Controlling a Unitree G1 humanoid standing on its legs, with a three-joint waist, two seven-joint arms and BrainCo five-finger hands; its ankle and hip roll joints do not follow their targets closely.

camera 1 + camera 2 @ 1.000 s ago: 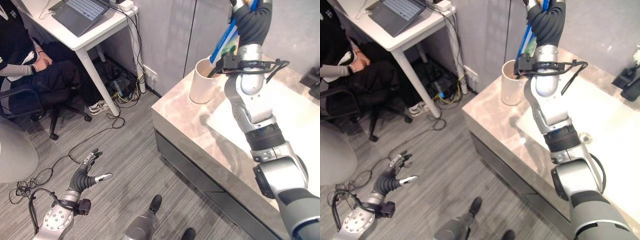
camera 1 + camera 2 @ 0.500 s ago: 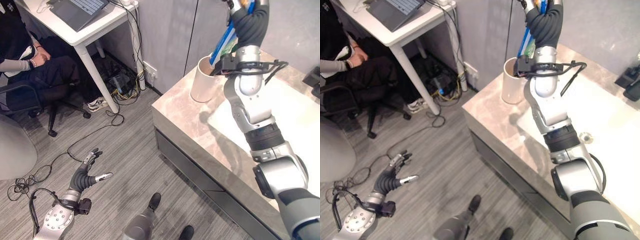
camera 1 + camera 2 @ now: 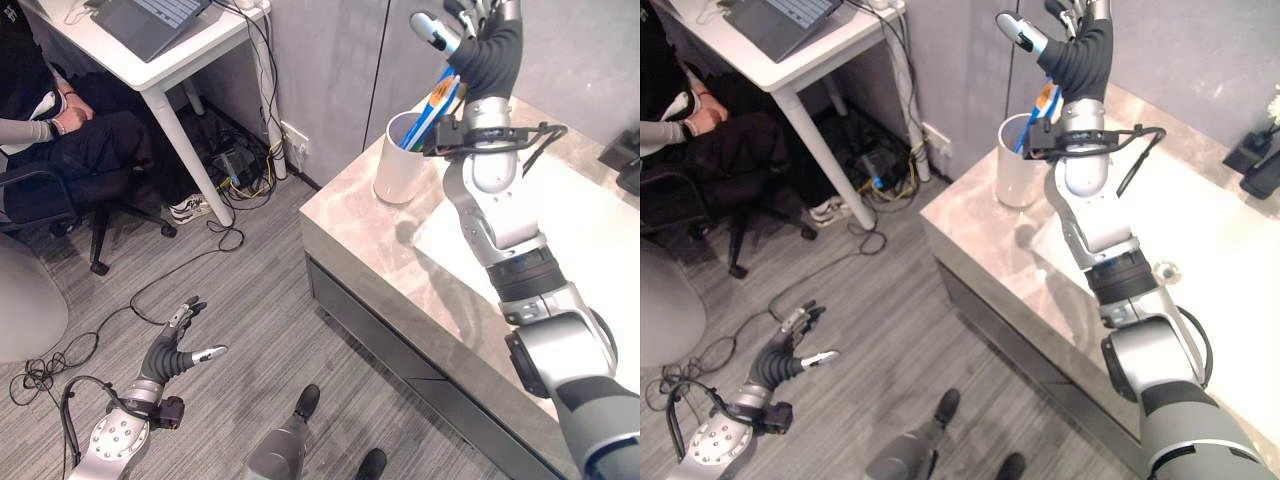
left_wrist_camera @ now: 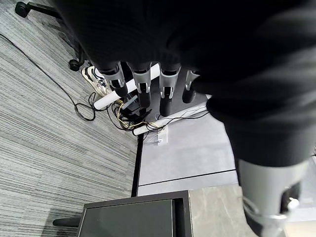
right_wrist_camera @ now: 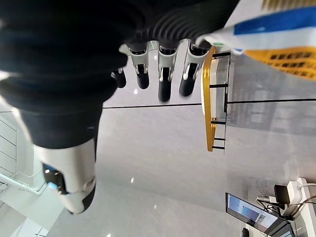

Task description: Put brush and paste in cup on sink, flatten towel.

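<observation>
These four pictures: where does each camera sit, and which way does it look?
Left eye view: on the head, looking down at the cup on the marble counter; both arms show, the left hand low over the floor.
Right eye view: beside it, sharing that scene; the right hand is open above the cup.
Left wrist view: along the left hand's fingers toward the floor.
Right wrist view: along the right hand's fingers; the toothbrush crosses a corner.

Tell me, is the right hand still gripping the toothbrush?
No: the right hand is open with fingers spread above the cup, and the toothbrush stands in the cup, leaning on its rim.
</observation>
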